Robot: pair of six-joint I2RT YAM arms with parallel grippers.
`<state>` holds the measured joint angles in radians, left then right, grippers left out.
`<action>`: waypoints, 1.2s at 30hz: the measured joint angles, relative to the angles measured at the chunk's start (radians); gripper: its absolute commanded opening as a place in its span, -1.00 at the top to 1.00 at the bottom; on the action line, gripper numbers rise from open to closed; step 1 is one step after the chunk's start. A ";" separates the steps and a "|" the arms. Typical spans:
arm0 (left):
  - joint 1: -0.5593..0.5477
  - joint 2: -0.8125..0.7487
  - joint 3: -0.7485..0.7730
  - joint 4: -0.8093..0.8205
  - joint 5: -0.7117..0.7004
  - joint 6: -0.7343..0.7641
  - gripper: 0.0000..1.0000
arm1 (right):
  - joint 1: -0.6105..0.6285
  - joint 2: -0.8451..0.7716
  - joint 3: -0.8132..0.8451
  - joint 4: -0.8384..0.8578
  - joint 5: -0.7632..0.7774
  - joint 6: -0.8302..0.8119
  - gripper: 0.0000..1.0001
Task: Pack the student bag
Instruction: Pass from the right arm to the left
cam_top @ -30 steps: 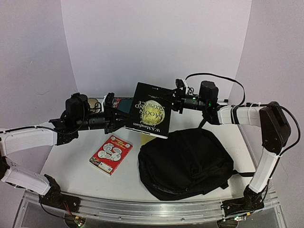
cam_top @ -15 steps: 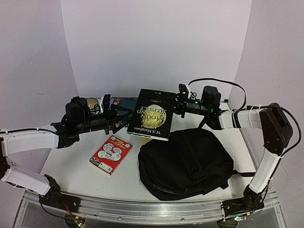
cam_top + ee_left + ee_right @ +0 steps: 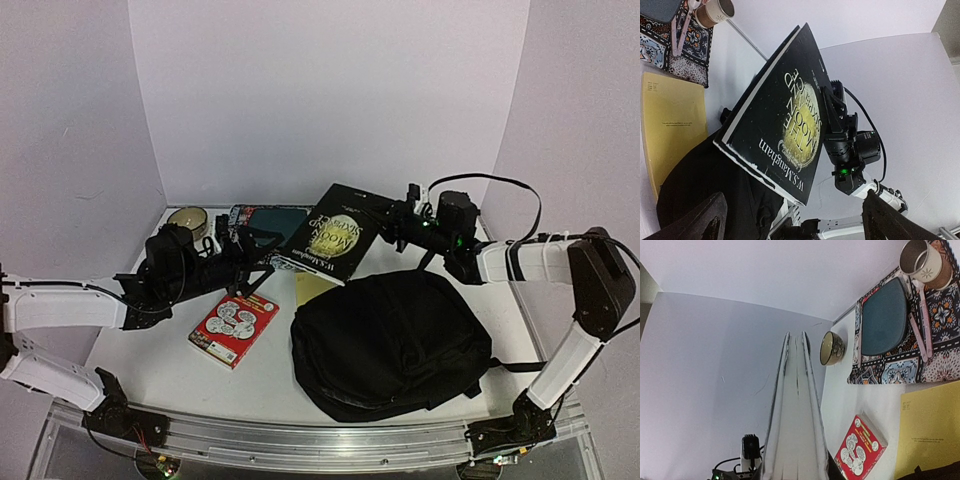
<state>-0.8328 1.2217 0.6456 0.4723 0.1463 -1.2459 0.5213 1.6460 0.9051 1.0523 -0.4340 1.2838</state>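
Seemingly, student bag (image 3: pixel 390 345) just below right claw (image 3: pixel 388 218) with book (image 3: pixel 335 238)

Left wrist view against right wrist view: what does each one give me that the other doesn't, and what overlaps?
Left wrist only: the book cover with its title, the right gripper with jaws shut on its edge, and the bulk of the student bag beneath. Right wrist only: the red booklet, the bowl, and the book's page edges end-on. Both: the book, the yellow paper, the patterned mat and the cup.
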 measured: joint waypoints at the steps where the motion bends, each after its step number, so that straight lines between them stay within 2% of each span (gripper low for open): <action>1: -0.009 0.006 0.000 0.003 -0.016 -0.008 -0.92 | 0.000 -0.004 0.000 0.000 0.015 -0.001 1.00; 9: -0.063 0.148 0.054 0.035 -0.054 -0.031 -0.93 | -0.002 -0.024 -0.001 -0.007 0.114 0.000 1.00; 16: -0.076 0.305 0.140 0.143 -0.052 -0.041 -0.92 | 0.000 -0.058 -0.014 -0.005 0.147 0.017 1.00; 21: -0.077 0.405 0.219 0.218 -0.043 -0.058 -0.81 | 0.003 -0.095 -0.046 0.004 0.160 0.032 1.00; 24: -0.077 0.449 0.249 0.268 -0.044 -0.069 -0.52 | 0.005 -0.101 -0.065 0.017 0.163 0.042 1.00; 30: -0.077 0.497 0.278 0.339 -0.047 -0.094 0.31 | 0.007 -0.109 -0.102 0.029 0.173 0.064 1.00; 32: -0.077 0.504 0.278 0.351 -0.052 -0.105 0.65 | 0.007 -0.122 -0.110 0.037 0.177 0.066 1.00; 34: -0.077 0.505 0.277 0.387 -0.052 -0.122 0.93 | 0.006 -0.135 -0.121 0.041 0.182 0.067 0.93; 36: -0.077 0.504 0.276 0.428 -0.055 -0.147 1.00 | 0.003 -0.137 -0.128 0.057 0.183 0.076 0.82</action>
<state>-0.9100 1.7256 0.9215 0.9004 0.0916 -1.3934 0.5247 1.5089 0.7768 1.1094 -0.2509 1.3596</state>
